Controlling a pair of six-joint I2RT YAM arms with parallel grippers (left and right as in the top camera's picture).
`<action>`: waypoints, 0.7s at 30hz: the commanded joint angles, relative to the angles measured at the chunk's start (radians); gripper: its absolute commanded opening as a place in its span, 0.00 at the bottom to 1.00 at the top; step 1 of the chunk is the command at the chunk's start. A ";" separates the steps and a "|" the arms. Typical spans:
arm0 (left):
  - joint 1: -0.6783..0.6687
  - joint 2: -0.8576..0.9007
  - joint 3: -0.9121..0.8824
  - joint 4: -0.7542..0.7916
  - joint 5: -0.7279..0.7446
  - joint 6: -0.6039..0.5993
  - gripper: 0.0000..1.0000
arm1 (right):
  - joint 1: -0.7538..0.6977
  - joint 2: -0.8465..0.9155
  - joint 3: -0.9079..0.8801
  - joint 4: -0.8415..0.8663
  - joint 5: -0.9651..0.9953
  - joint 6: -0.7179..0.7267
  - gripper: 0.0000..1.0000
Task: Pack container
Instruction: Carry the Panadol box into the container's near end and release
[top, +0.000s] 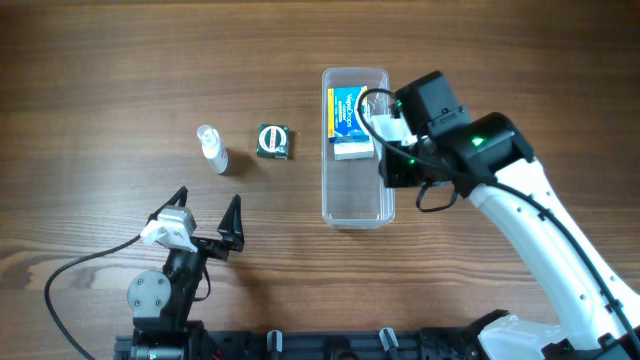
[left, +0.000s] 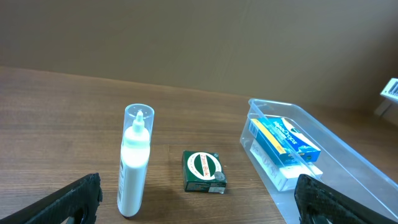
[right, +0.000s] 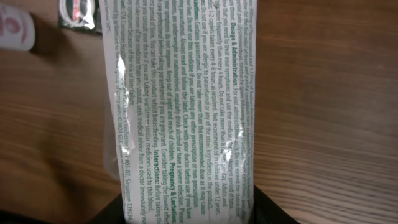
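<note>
On table (top: 100, 60): clear container (top: 356, 205), perhaps half-filled.

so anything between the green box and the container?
Nothing visible. Bare table lies between the green box and the left wall of the container. The bottle stands on the box's other side. The right gripper holds a white box at the container's right side.

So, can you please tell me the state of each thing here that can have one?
container: open, no lid, two boxes inside
blue and yellow box: flat in the container
white box: flat in the container, under it
white bottle: upright, clear cap on
green box: flat, closed
left gripper: open, empty
right gripper: over the container, closed on another white box
</note>
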 joint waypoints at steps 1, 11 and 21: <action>0.006 -0.004 -0.005 -0.002 0.005 0.016 1.00 | 0.083 -0.015 0.001 0.007 -0.010 0.105 0.29; 0.006 -0.004 -0.005 -0.002 0.005 0.016 1.00 | 0.133 0.144 0.001 0.077 0.119 0.270 0.34; 0.006 -0.004 -0.005 -0.002 0.005 0.016 1.00 | 0.133 0.188 0.001 0.077 0.138 0.259 0.79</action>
